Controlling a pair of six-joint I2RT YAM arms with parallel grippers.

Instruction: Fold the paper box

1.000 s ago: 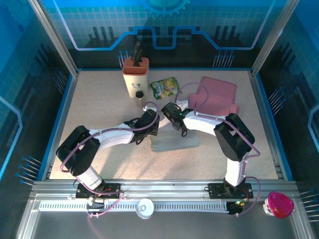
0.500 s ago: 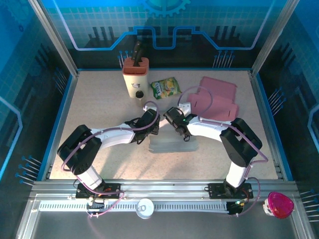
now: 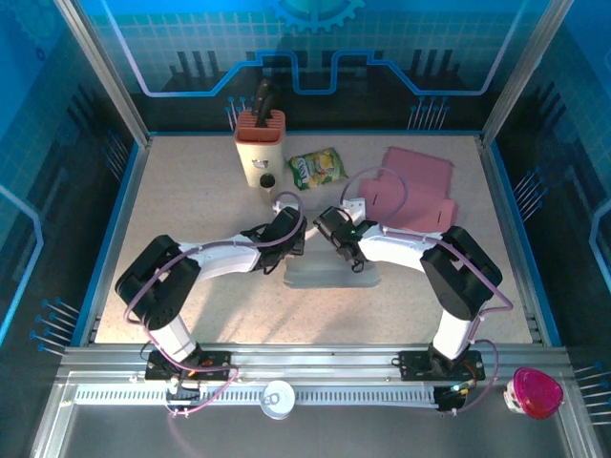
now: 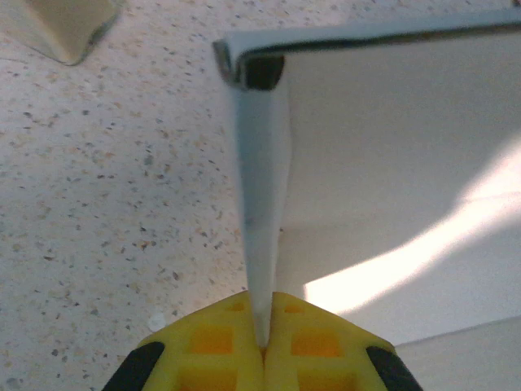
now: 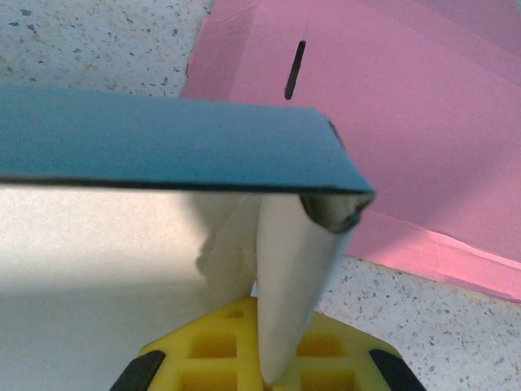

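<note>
Your left gripper (image 4: 262, 349) is clenched on a thin upright wall of the pale paper box (image 3: 334, 275). The box sits near the middle of the table (image 3: 191, 210). Your right gripper (image 5: 273, 371) grips another wall of the same box, where a blue-faced panel folds over. A pink flat carton (image 3: 417, 191) lies toward the far right corner, just beyond that gripper. The knife block (image 3: 260, 148) and green snack bag (image 3: 316, 169) are near the far edge.

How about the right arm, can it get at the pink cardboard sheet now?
Probably not yet. The pink cardboard sheet lies close beside the right arm, but its jaws are shut on a wall of the paper box, so they'd need to release first.
</note>
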